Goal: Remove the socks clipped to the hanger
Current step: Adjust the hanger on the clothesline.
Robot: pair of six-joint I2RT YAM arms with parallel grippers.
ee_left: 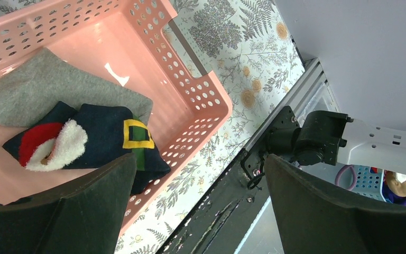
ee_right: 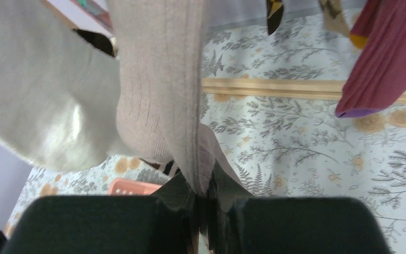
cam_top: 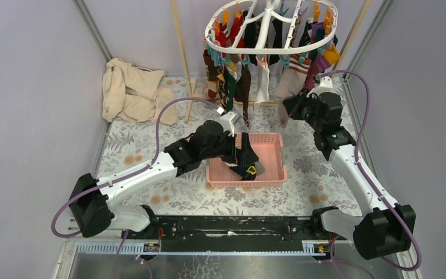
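Observation:
The white oval hanger hangs at the back with several socks clipped round its rim. My right gripper is shut on the lower end of a beige ribbed sock that still hangs from the hanger. My left gripper is open over the near edge of the pink basket, with nothing between its fingers. In the basket lie a grey sock and a navy sock with red, white and yellow patches.
A heap of cream cloth lies at the back left. A wooden pole leans up beside the hanger, and a wooden bar lies on the floral table cover. A magenta sock hangs to the right of the held one.

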